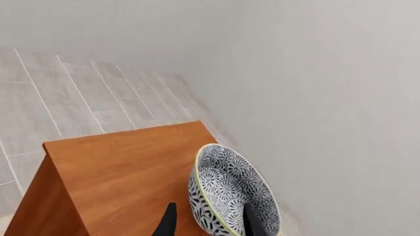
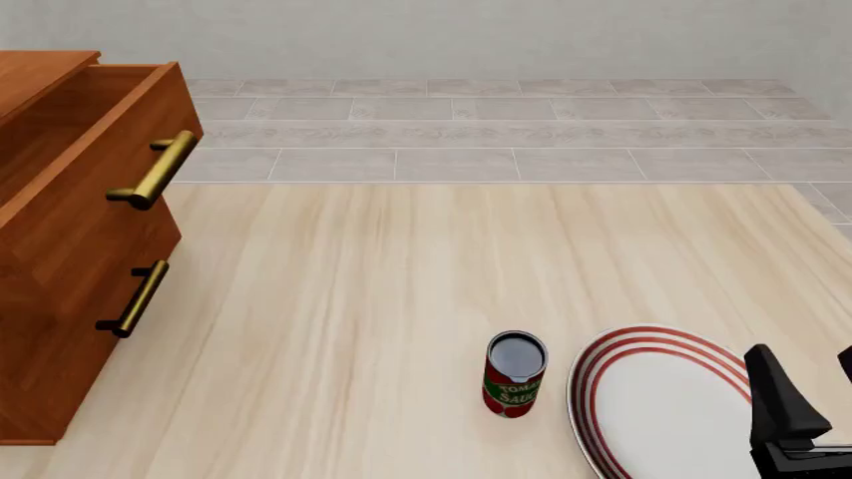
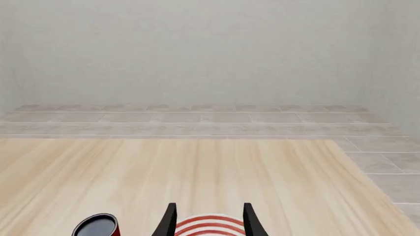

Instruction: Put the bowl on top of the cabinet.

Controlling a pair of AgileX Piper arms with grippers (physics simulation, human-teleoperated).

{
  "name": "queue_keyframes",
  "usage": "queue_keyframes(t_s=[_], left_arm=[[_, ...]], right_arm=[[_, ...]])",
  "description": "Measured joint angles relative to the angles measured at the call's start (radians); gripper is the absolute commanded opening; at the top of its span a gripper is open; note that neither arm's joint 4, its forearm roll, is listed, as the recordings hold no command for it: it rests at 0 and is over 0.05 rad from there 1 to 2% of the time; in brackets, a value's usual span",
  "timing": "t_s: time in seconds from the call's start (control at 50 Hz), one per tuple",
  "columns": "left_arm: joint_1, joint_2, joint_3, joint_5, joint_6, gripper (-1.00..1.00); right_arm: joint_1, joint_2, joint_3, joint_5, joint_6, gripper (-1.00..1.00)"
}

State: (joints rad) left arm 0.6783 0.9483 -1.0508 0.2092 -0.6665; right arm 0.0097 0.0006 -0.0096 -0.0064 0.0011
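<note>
Left gripper (image 1: 208, 223) clamps the bowl (image 1: 231, 194) by its rim, one finger inside, one outside; bowl tilted on edge over the cabinet (image 1: 125, 172) top. Right gripper (image 3: 208, 219) spread open, holding nothing, above the plate (image 2: 665, 404). Can (image 2: 514, 373) upright on the surface (image 2: 399, 299), just beside the plate.

My left pincer (image 1: 208, 223) showed only in its own wrist view, its two dark fingers parted around the wall of the bowl (image 1: 233, 194), one finger outside it and one inside. Whether they pressed on the wall I could not tell. My left arm did not appear in the front view. My right pincer (image 2: 805, 399) sat low at the desk's near right corner, its fingers (image 3: 169, 221) apart and holding nothing.
</note>
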Motion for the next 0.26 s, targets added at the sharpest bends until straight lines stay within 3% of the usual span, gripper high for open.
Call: queue_keyframes(t_s=[0.26], left_arm=[[0.006, -0.046, -0.02, 0.0, 0.006, 1.0]], right_arm=[[0.003, 0.0, 0.0, -0.001, 0.0, 1.0]])
